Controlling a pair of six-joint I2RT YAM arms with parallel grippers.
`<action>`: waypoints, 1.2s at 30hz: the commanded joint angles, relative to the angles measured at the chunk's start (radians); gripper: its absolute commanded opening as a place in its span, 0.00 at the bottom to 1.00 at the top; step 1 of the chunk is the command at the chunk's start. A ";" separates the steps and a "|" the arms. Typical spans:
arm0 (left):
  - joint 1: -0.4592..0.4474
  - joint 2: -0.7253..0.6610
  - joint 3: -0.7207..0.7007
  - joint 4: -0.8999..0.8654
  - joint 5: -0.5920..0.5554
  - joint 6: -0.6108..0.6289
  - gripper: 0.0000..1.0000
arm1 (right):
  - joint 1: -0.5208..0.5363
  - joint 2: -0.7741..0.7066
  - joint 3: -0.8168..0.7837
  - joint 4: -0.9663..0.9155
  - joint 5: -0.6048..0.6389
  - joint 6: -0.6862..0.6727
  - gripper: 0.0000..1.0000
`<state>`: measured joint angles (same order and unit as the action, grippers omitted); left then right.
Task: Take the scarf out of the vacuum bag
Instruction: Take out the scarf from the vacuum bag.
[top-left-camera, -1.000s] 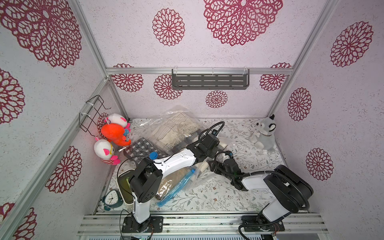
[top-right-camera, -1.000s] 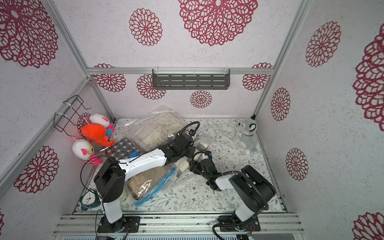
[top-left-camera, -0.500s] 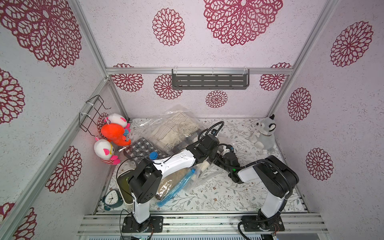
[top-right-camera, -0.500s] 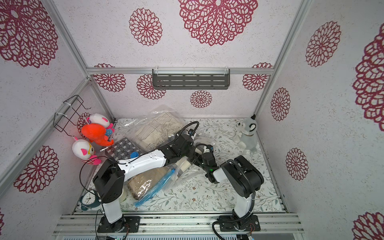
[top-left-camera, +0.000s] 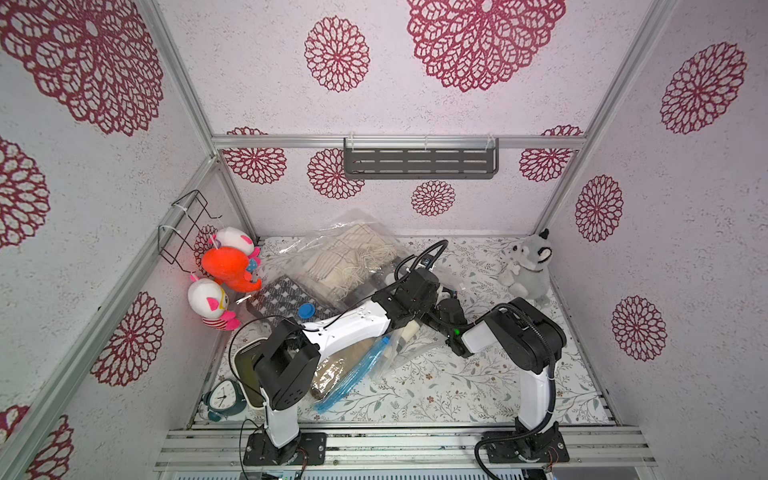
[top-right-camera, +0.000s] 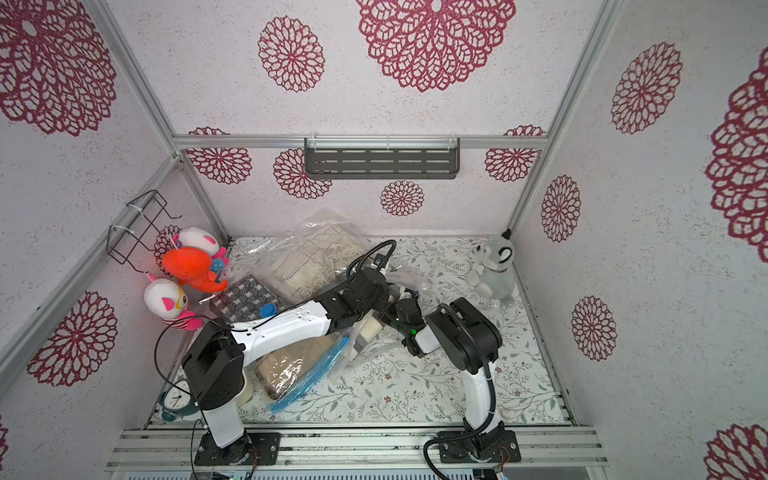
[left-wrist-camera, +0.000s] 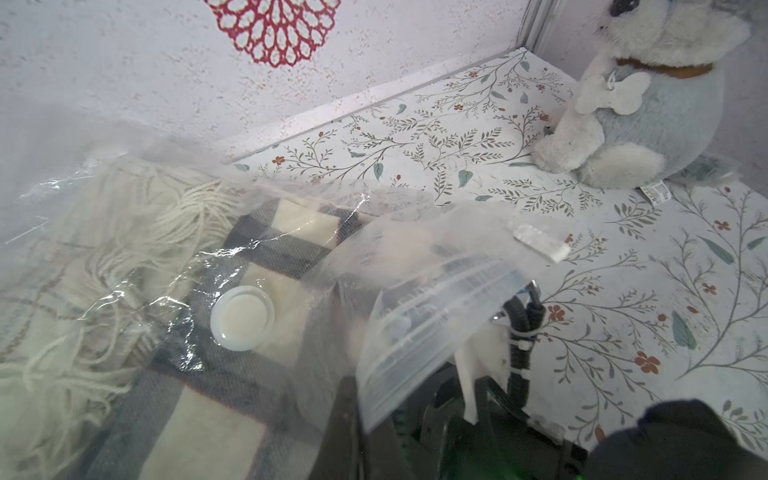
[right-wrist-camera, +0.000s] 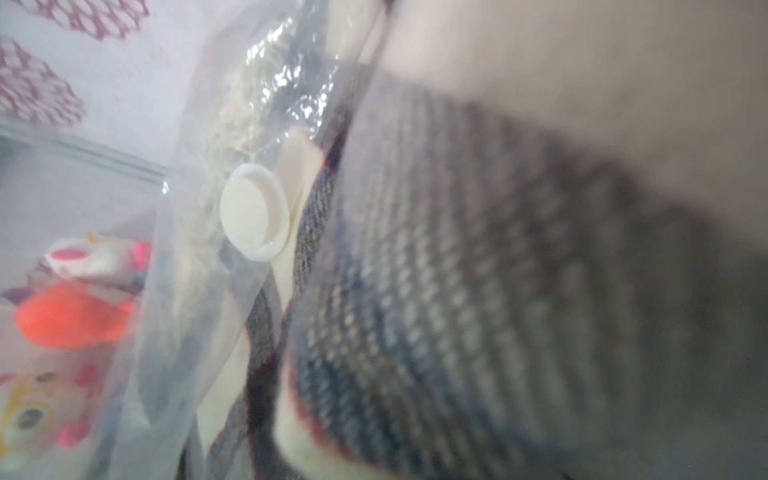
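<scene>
Scarf (top-left-camera: 353, 259) inside the vacuum bag (top-left-camera: 361, 220), both grippers at its mouth.
I'm seeing the cream-and-grey fringed scarf lying in the clear bag at the back middle of the floral table (top-left-camera: 457, 386), with the white valve cap (left-wrist-camera: 242, 318) sitting over it. My left gripper (top-left-camera: 436, 289) is clamped on the bag's zip edge. My right gripper (top-left-camera: 451, 309) is still closing, pushed right up against the weave. That wrist view is mostly blurred fabric, so I can't tell whether any cloth is pinched.
</scene>
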<state>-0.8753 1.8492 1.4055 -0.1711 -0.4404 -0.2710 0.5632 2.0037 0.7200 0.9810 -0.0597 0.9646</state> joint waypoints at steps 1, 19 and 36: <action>0.032 0.028 0.026 0.052 -0.026 -0.037 0.00 | 0.007 -0.069 -0.041 -0.001 -0.036 -0.032 0.00; 0.089 0.198 0.230 -0.042 -0.052 -0.019 0.00 | 0.035 -0.623 -0.309 -0.328 -0.009 -0.124 0.00; 0.121 0.233 0.215 -0.051 -0.076 -0.012 0.00 | -0.084 -1.106 -0.451 -0.817 -0.022 -0.187 0.00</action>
<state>-0.7853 2.0819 1.6310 -0.2478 -0.4843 -0.2886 0.4942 0.9936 0.2531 0.3000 -0.0799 0.8185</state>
